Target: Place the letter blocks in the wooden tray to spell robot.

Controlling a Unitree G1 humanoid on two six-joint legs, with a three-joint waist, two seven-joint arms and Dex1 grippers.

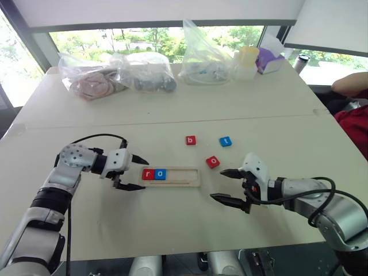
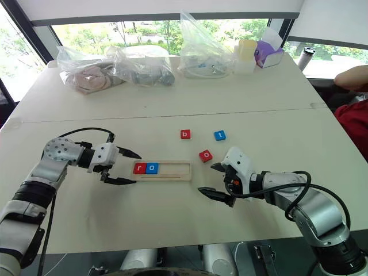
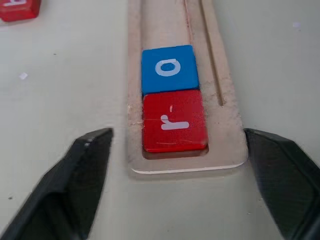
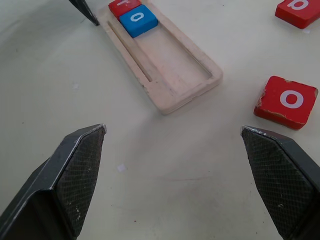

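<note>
The wooden tray (image 1: 172, 176) lies mid-table with a red r block (image 1: 148, 174) and a blue o block (image 1: 160, 173) side by side at its left end. Loose on the table beyond the tray are a red b block (image 1: 191, 140), a blue t block (image 1: 225, 141) and a red o block (image 1: 213, 162). My left gripper (image 1: 137, 174) stands open at the tray's left end, its fingers either side of that end, holding nothing. My right gripper (image 1: 228, 186) is open and empty to the right of the tray, just short of the red o block.
Clear plastic bags (image 1: 121, 73) of items line the table's far edge, with a yellow-lidded container (image 1: 246, 62) and a purple tissue box (image 1: 269, 60). A person's arm (image 1: 351, 85) and red clothing show at the far right.
</note>
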